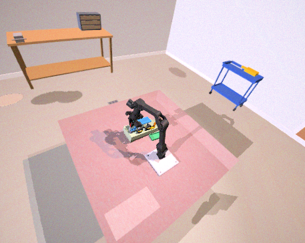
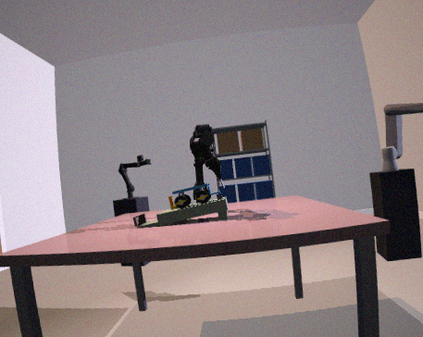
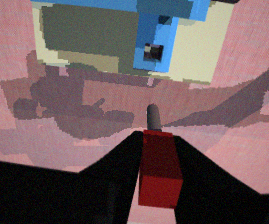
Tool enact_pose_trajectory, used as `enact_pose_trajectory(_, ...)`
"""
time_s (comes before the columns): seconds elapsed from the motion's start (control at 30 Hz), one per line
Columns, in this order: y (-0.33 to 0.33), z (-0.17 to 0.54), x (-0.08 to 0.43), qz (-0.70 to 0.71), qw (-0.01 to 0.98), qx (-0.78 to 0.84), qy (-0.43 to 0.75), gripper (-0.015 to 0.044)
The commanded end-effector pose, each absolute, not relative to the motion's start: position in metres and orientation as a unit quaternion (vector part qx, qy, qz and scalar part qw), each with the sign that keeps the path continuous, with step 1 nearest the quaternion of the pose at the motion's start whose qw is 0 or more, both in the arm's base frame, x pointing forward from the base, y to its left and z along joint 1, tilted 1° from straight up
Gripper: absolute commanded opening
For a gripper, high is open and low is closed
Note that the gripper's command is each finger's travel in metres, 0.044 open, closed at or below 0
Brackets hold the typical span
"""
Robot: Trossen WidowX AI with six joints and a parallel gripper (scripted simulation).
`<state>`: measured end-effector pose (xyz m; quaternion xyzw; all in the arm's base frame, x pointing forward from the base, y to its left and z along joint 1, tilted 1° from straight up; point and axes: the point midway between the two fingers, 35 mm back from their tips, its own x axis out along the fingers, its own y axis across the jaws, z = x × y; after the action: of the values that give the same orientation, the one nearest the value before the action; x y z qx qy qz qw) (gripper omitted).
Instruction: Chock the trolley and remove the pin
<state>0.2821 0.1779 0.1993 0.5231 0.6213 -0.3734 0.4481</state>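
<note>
Pincer (image 1: 131,123) (image 2: 222,183) (image 3: 155,141) gripping red-headed pin (image 1: 131,125) (image 3: 159,172), shaft showing apart from blue bracket (image 3: 142,59).

From above: green tray (image 1: 155,136) lying beside ramp (image 1: 133,137) (image 2: 191,214) (image 3: 201,55); blue cart (image 1: 229,94) carrying something yellow (image 1: 251,71); arm (image 1: 162,131) (image 2: 202,139) arching over trolley (image 1: 145,121) (image 2: 191,189).

Exterior: rack (image 2: 267,139) holding blue bins (image 2: 261,165); trolley standing on ramp, orange-handled chock (image 1: 153,127) (image 2: 170,202) sitting by its downhill wheel (image 2: 182,201).

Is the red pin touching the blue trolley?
Apart: the wrist view shows pink table between the stop pin's grey tip and the blue trolley.
</note>
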Motion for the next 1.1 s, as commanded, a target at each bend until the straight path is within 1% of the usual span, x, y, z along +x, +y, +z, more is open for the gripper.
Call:
enact_pose_trajectory(0.0,0.176,0.2,0.27,-0.373,0.448,0.524,0.621,0.0)
enact_pose_trajectory(0.7,0.167,0.197,0.204,-0.375,0.446,0.523,0.622,0.0)
enact_pose_trajectory(0.87,0.165,0.197,0.204,-0.375,0.447,0.523,0.622,0.0)
enact_pose_trajectory(1.07,0.143,0.191,0.209,-0.375,0.447,0.523,0.621,0.0)
